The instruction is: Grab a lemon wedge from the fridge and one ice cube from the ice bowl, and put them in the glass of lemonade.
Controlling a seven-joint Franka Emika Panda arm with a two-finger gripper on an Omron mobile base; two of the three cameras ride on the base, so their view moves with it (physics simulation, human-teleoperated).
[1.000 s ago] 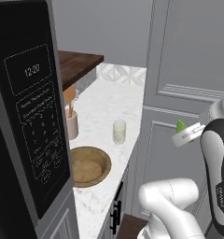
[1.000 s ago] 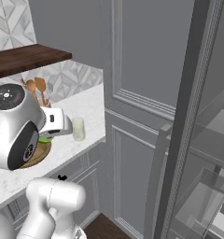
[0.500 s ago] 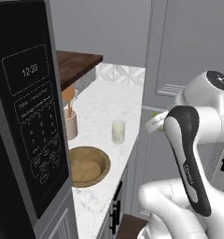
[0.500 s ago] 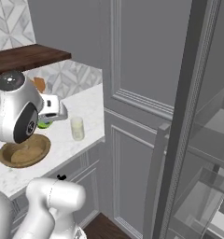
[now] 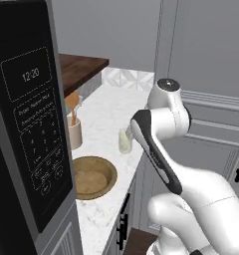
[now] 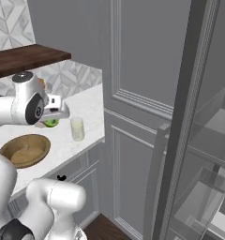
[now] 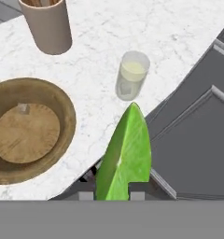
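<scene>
Gripper [image 6: 52,118] pinches the lemon wedge [image 7: 123,156] between its fingers, the green slice standing in the hand view with its pointed tip at 12 o'clock, aimed toward the glass of lemonade [image 7: 131,75] on the white marble counter [image 7: 146,28]. In the right base view the wedge shows as a small green spot under the hand, just at 9 o'clock of the glass and above the countertop. The glass stands upright near the counter's front edge, filled with pale liquid. At 9 o'clock of the wedge in the hand view sits the wooden ice bowl [image 7: 67,116], with a tiny pale ice cube [image 7: 23,108] resting on its flat bottom. A beige cup of wooden utensils [image 7: 46,25] stands at 11 o'clock, well apart from the glass. In the left base view, the white arm [image 5: 159,134] bends over the counter beside a black microwave [image 5: 27,129], hiding part of the glass. The dark grey fridge [image 6: 198,136] stands with its door open at 3 o'clock in the right base view, clear shelves visible inside.
</scene>
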